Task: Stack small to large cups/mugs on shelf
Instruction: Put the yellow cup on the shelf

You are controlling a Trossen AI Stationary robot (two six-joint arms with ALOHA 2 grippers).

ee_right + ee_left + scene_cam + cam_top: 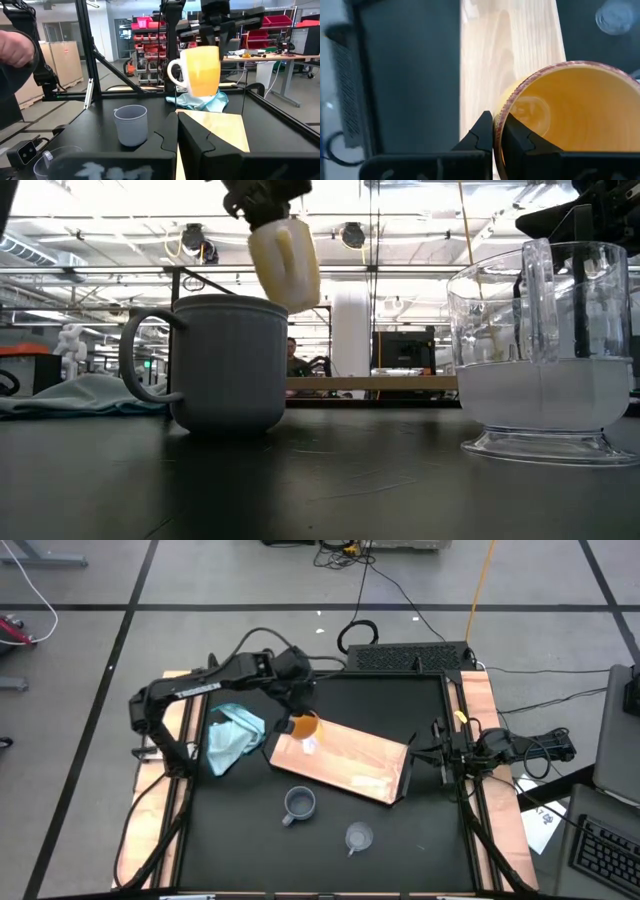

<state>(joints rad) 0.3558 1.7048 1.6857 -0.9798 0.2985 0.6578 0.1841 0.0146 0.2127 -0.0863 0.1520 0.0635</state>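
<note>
My left gripper [297, 712] is shut on the orange mug [306, 725] and holds it in the air over the left end of the light-wood shelf [345, 765]. The mug's pale handle [174, 73] faces the table's near side. The blue-grey mug [299, 803] stands on its base on the black tabletop, near of the shelf. The clear cup [358, 837] stands nearer still and to its right. My right gripper [177, 137] is shut and empty at the table's right edge, just right of the shelf's bracket end. My left gripper pinches the orange mug's rim [499, 116] on the side opposite the handle, with one finger [518, 137] inside the mug and one finger [482, 135] outside. The fingers come from above, pointing down. The mug hangs roughly upright, mouth up, clear of the shelf.
A teal-blue cloth [232, 735] lies crumpled on the table left of the shelf. The shelf's dark brackets [406, 780] stand at its right end. A person's hand [15, 47] shows beyond the table in the right wrist view.
</note>
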